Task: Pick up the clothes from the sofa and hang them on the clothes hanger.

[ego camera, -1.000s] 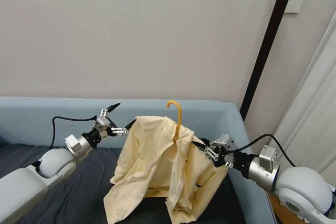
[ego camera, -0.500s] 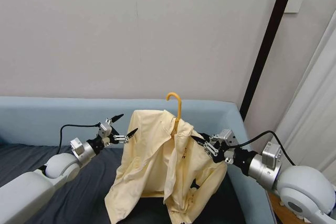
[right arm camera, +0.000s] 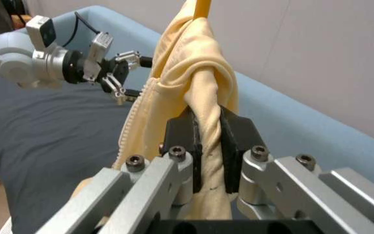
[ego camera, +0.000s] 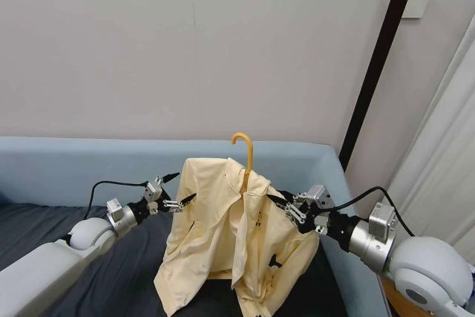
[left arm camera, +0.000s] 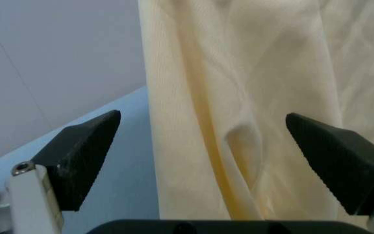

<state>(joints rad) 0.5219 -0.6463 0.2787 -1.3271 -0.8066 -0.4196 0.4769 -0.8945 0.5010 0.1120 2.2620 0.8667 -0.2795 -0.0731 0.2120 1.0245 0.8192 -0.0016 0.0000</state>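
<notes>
Change over the last second: my left claw [ego camera: 181,188] has dropped and closed in on the shirt [ego camera: 223,235]; its fingers are spread wide, and the wrist view shows the pale yellow cloth hanging between them, not yet touched as far as I can tell; the hanger's hook [ego camera: 243,148] has risen a little, and the shirt's near shoulder has come up with it.

My right claw [right arm camera: 208,134] is pinching a bunched fold of the shirt at the far shoulder, pads pressed on cloth, just below the hook; whether it also grips the hanger under the cloth, I cannot tell.

Where the shirt is: draped over the hanger and held up above the sofa [ego camera: 74,161], its lower hem sagging down to the dark seat cushion [ego camera: 119,272].

Reading: the garment looks to be on the hanger; the left side is likely about to be gripped or straightened; carrying it to a rail is not yet done.

Count: one shirt; one hanger; one sofa; two claws, one spread and one pinching; one dark upright pole [ego camera: 373,79] to the right, well apart from the shirt.
</notes>
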